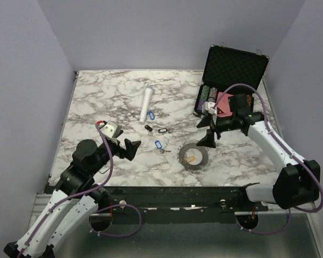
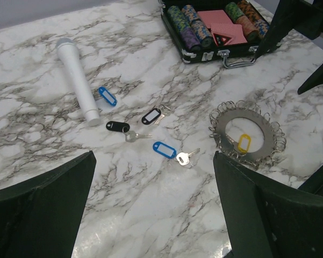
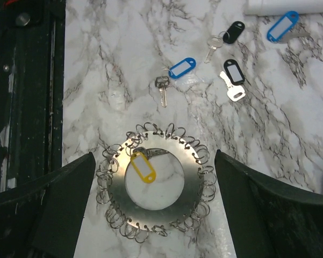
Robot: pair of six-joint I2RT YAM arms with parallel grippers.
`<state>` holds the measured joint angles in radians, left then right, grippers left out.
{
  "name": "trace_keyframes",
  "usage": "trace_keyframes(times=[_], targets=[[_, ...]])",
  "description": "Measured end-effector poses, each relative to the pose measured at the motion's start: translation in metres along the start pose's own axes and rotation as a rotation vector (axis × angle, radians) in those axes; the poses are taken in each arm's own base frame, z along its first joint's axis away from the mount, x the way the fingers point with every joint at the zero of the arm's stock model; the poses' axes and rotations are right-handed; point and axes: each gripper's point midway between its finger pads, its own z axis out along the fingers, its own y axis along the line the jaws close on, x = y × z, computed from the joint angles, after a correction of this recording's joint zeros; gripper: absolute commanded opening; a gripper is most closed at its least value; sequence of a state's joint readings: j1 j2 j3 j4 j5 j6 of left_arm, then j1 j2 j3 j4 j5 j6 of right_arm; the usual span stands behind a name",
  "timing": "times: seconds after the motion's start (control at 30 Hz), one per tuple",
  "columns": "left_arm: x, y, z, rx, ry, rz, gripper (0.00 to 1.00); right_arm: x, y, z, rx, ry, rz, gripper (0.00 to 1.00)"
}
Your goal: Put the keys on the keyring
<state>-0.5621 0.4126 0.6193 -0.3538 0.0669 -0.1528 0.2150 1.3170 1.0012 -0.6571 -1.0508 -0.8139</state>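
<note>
The keyring (image 3: 189,185), a flat grey ring with small wire loops round its rim, lies on the marble table (image 1: 97,107); it also shows in the top view (image 1: 194,156) and the left wrist view (image 2: 268,129). A yellow-tagged key (image 3: 142,166) lies in its centre hole. A blue-tagged key (image 2: 164,150), a black-tagged key with a white label (image 2: 151,115), a plain black-tagged key (image 2: 117,127) and a second blue tag (image 2: 107,96) lie loose to its left. My right gripper (image 3: 154,156) is open and empty above the keyring. My left gripper (image 2: 153,161) is open and empty, short of the blue-tagged key.
A white cylinder (image 1: 146,104) lies beyond the keys. An open black case (image 1: 234,67) with poker chips (image 2: 185,24) and red cards stands at the back right, just behind the right arm. Walls close in the table at the left, back and right.
</note>
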Motion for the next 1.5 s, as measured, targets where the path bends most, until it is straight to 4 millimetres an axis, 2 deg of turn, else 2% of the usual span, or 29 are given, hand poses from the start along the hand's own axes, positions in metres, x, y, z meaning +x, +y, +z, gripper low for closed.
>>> trace_keyframes(times=[0.13, 0.27, 0.37, 0.43, 0.53, 0.57, 0.67, 0.9, 1.0, 1.13, 1.5], targets=[[0.001, -0.004, 0.000, 0.022, 0.004, -0.012, 0.99, 0.003, 0.012, 0.017, -0.050, 0.054, -0.125, 1.00], [0.002, -0.004, 0.001, 0.021, 0.007, -0.014, 0.99, 0.018, 0.012, 0.037, -0.084, 0.132, -0.173, 0.97], [0.004, -0.002, 0.002, 0.012, 0.014, -0.016, 0.99, 0.035, 0.004, 0.052, -0.094, 0.185, -0.134, 0.84], [0.004, -0.001, 0.002, 0.008, 0.015, -0.016, 0.99, 0.044, -0.008, 0.059, -0.062, 0.224, -0.062, 0.73], [0.004, 0.000, 0.002, 0.001, 0.014, -0.017, 0.99, 0.051, -0.029, 0.067, 0.005, 0.262, 0.039, 0.67], [0.004, 0.001, 0.002, 0.000, 0.014, -0.017, 0.99, 0.053, -0.033, 0.070, 0.025, 0.273, 0.066, 0.63], [0.003, 0.002, 0.002, -0.005, 0.013, -0.018, 0.99, 0.062, -0.038, 0.073, 0.066, 0.307, 0.144, 0.52], [0.003, 0.005, 0.002, -0.017, 0.014, -0.019, 0.99, 0.071, -0.032, 0.083, 0.094, 0.351, 0.246, 0.51], [0.004, 0.007, 0.003, -0.027, 0.015, -0.021, 0.99, 0.074, -0.030, 0.089, 0.103, 0.370, 0.258, 0.46], [0.004, 0.011, 0.003, -0.039, 0.017, -0.023, 0.99, 0.086, -0.030, 0.095, 0.119, 0.416, 0.281, 0.44], [0.005, 0.012, 0.004, -0.046, 0.020, -0.025, 0.99, 0.093, -0.033, 0.097, 0.155, 0.452, 0.288, 0.40]])
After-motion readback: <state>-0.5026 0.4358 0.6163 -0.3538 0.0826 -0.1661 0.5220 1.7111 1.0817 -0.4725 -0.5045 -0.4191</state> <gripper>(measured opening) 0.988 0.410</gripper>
